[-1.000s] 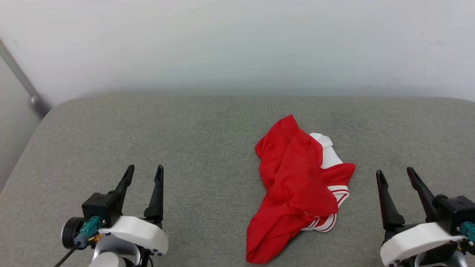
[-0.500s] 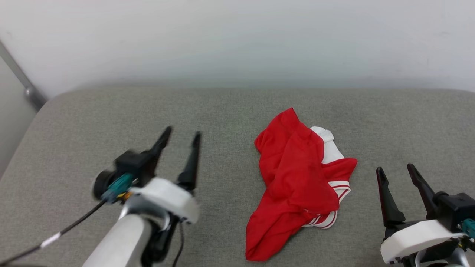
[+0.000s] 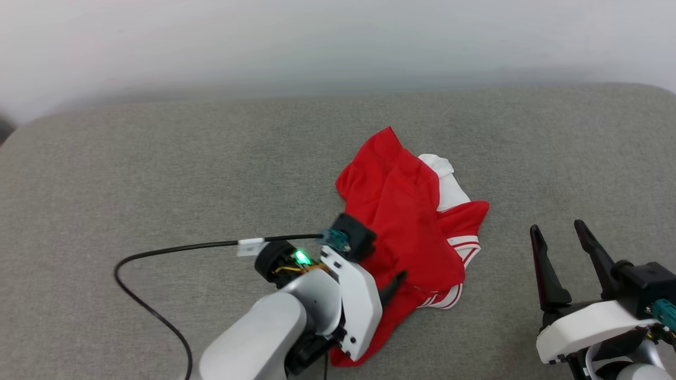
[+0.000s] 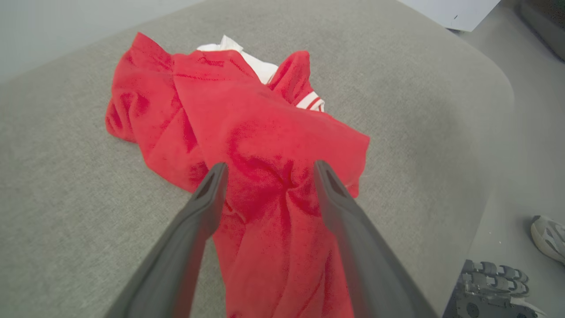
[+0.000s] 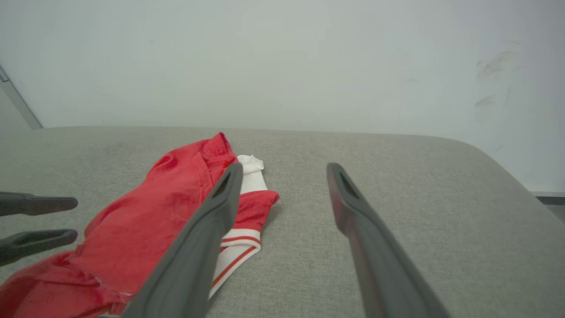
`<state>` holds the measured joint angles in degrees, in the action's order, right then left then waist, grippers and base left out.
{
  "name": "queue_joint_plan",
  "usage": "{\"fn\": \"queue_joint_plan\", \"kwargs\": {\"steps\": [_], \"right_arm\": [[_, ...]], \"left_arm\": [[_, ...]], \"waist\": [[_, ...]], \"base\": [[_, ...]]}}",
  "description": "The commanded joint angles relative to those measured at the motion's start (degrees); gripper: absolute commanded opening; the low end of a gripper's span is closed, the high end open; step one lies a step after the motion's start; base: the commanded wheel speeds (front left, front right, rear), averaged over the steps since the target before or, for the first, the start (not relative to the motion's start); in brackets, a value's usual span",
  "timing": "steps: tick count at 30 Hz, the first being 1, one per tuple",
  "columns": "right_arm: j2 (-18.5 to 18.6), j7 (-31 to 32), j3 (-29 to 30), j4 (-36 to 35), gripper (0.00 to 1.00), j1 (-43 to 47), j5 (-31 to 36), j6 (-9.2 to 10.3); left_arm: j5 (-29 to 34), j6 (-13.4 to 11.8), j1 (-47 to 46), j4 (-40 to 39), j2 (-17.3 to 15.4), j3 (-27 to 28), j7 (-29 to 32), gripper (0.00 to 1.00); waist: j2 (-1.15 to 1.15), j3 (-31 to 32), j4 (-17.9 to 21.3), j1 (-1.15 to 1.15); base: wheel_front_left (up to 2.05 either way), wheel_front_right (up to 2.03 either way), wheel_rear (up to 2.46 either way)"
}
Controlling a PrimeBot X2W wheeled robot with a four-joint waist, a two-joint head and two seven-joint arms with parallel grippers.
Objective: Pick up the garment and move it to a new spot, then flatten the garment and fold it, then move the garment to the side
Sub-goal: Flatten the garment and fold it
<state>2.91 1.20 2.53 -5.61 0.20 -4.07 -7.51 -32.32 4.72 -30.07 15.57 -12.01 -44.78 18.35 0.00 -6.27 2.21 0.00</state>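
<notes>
- Garment (image 3: 406, 211), a red shirt with white sleeves and striped trim, lies in a crumpled heap on a grey cushion (image 3: 158, 158). It is not lifted, flattened or folded.
- Left pincer (image 4: 269, 167) hangs right over the near part of the heap. Its fingers are spread wide, with a raised red fold between and just beyond the tips. Nothing is gripped, and whether the tips touch the cloth cannot be told.
- Right pincer (image 3: 557, 227) is also released and empty, fingers pointing away from the robot. The garment lies to its left, apart from it, with bare cushion between.
- The white and striped part of the heap is on the side nearer the right pincer.
- Progress, as a judgement: the task is at its very start. The pick-up seems under way, with the left pincer poised for a grasp that is not yet closed.
- Left to do: close on the cloth, lift it, carry it to a new spot, spread it flat, fold it, and move it aside.
</notes>
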Motion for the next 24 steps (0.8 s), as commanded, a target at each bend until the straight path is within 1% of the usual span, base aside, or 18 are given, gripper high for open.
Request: {"fn": "queue_joint_plan", "kwargs": {"steps": [1,5,6,8,12,14,17,20,24], "right_arm": [[-0.04,-0.35,-0.28,0.35,1.00,-0.89,-0.30,0.04],[-0.04,-0.81,-0.67,1.35,1.00,-1.21,-0.69,0.04],[-0.04,-0.94,-0.67,1.56,1.00,-1.20,-0.81,0.04],[-0.04,-1.08,-0.74,1.88,1.00,-1.21,-0.92,0.04],[-0.04,-1.26,-0.39,2.55,1.00,-1.03,-1.01,0.04],[-0.04,-1.14,-0.06,2.84,1.00,-0.74,-0.98,0.04],[-0.05,-0.85,0.11,2.93,1.00,-0.24,-0.79,0.03],[-0.04,-0.54,0.35,3.00,1.00,0.26,-0.57,0.04],[-0.03,-0.09,0.63,2.64,1.00,0.84,-0.46,0.04]], "left_arm": [[-0.85,0.84,-0.82,0.75,0.31,-1.28,1.99,1.00],[-3.25,1.91,-0.72,2.28,0.40,-4.46,6.98,1.00],[-3.81,2.16,-0.84,2.32,0.29,-5.02,7.78,0.56],[-4.19,2.31,-1.28,2.15,0.00,-5.63,8.07,0.00],[-3.57,2.18,-2.27,1.15,-0.47,-4.50,4.30,0.00],[-3.24,1.60,-2.70,0.09,-0.41,-3.19,1.34,0.00],[-3.50,0.03,-2.59,-1.60,-0.80,-0.62,-2.39,0.00],[-5.36,-2.84,0.05,-3.41,-1.61,3.44,-5.94,0.00],[-9.82,-7.07,6.97,-5.16,-2.98,9.09,-9.44,0.00]], "waist": [[0.00,-0.71,0.71,0.00],[0.00,-1.01,1.36,0.00],[0.00,-1.06,1.46,0.00],[0.00,-1.10,1.64,0.00],[0.00,-0.67,1.39,0.00],[0.00,-0.10,0.87,0.00],[0.00,0.79,-0.14,0.00],[0.00,1.97,-1.46,0.00],[0.00,3.11,-2.95,0.00]], "base": [[0.00,0.00,0.00],[0.00,0.00,0.00],[0.00,0.00,0.00],[0.00,0.00,0.00],[0.00,0.00,0.00],[0.00,0.00,0.00],[0.00,0.00,0.00],[0.00,0.00,0.00],[0.00,0.00,0.00]]}}
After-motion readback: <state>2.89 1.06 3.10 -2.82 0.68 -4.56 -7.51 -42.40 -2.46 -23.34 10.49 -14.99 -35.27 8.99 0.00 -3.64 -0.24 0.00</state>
